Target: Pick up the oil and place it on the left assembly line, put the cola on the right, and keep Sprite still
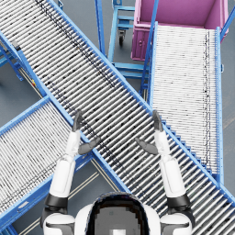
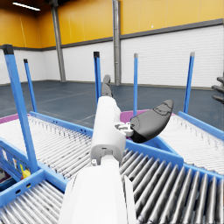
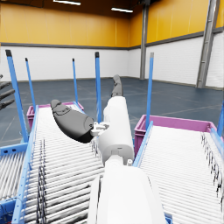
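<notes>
Three roller conveyors: a long middle conveyor (image 1: 92, 78), a left conveyor (image 1: 27, 147) and a right conveyor (image 1: 183, 92). Two magenta bins show in the right wrist view, a near bin (image 3: 175, 124) and a far bin (image 3: 30, 111). Two white arms, left arm (image 1: 62, 174) and right arm (image 1: 170, 174), carry two dark hands, left hand (image 1: 81, 137) and right hand (image 1: 155, 135). Five blue posts (image 2: 97, 74) stand in the left wrist view.

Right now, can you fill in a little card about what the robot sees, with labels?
left hand: fingers apart, holds nothing, over the middle roller conveyor
right hand: fingers apart, holds nothing, over the same conveyor
left roller conveyor: beside the left arm
right roller conveyor: pink bin at its far end
oil, cola, Sprite: not in view
</notes>
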Robot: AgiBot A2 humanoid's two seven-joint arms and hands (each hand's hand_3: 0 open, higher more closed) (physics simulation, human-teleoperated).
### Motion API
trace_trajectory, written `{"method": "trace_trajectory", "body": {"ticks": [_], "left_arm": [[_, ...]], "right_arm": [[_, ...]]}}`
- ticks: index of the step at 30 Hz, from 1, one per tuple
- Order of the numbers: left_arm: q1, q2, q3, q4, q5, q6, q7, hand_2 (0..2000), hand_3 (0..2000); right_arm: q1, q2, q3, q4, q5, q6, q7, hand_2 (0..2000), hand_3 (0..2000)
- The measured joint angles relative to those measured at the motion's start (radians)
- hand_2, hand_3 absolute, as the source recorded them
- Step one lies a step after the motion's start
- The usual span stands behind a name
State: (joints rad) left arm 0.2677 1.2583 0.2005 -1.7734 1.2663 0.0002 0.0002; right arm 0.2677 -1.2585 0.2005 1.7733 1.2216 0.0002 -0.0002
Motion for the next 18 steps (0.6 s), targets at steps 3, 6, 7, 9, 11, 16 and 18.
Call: {"method": "trace_trajectory", "body": {"ticks": [3,6,7,9,11,16,18], "left_arm": [[-0.002,0.007,-0.006,0.0,0.1,0.0,0.0,0,0],[-0.003,0.015,-0.012,0.0,0.137,0.0,0.0,0,0],[-0.003,0.017,-0.014,0.0,0.143,0.0,0.0,0,0],[-0.004,0.021,-0.018,0.0,0.15,0.0,0.0,0,0],[-0.005,0.026,-0.021,0.0,0.154,0.0,0.0,0,0],[-0.007,0.037,-0.03,0.0,0.157,0.0,0.0,0,0],[-0.008,0.041,-0.034,0.0,0.158,0.0,0.0,0,0]], "right_arm": [[-0.002,-0.008,-0.006,0.0,0.1,0.0,0.0,0,0],[-0.003,-0.015,-0.012,0.0,0.137,0.0,0.0,0,0],[-0.004,-0.017,-0.014,0.0,0.143,0.0,0.0,0,0],[-0.004,-0.022,-0.018,0.0,0.15,0.0,0.0,0,0],[-0.005,-0.026,-0.022,0.0,0.154,0.0,0.0,0,0],[-0.007,-0.037,-0.031,0.0,0.157,0.0,0.0,0,0],[-0.008,-0.042,-0.034,0.0,0.158,0.0,0.0,0,0]]}}
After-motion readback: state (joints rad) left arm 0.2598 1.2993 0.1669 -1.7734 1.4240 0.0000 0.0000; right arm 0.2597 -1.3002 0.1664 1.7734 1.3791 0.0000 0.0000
